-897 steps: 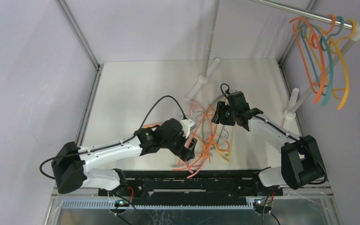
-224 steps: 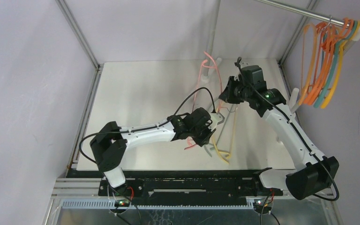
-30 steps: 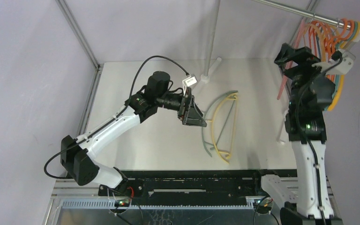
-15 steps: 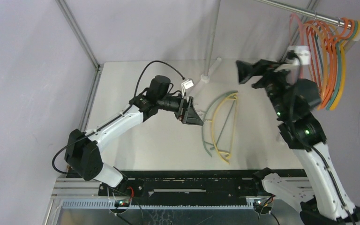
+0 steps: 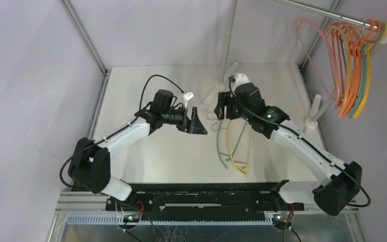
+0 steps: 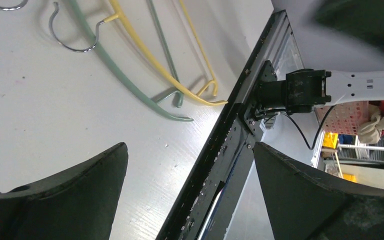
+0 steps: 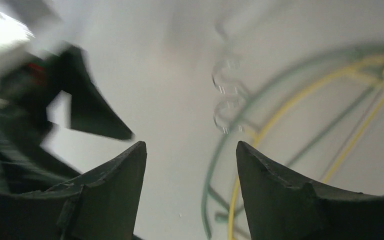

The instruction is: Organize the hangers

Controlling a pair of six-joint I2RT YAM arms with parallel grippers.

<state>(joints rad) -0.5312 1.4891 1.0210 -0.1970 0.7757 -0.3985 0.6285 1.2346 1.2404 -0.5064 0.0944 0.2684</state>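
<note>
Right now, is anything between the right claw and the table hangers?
Nothing visible is. The right gripper hovers open right above the green hanger and yellow hanger; the left gripper sits off to their side.

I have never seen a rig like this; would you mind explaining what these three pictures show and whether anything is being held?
A left arm and a right arm, both robotic, are bolted at the near edge of a white table. One picture looks down from above; the other two come from a camera on each wrist. A green hanger and a yellow hanger lie on the table, while other hangers hang on the rail. The left gripper and right gripper are open and empty.
</note>
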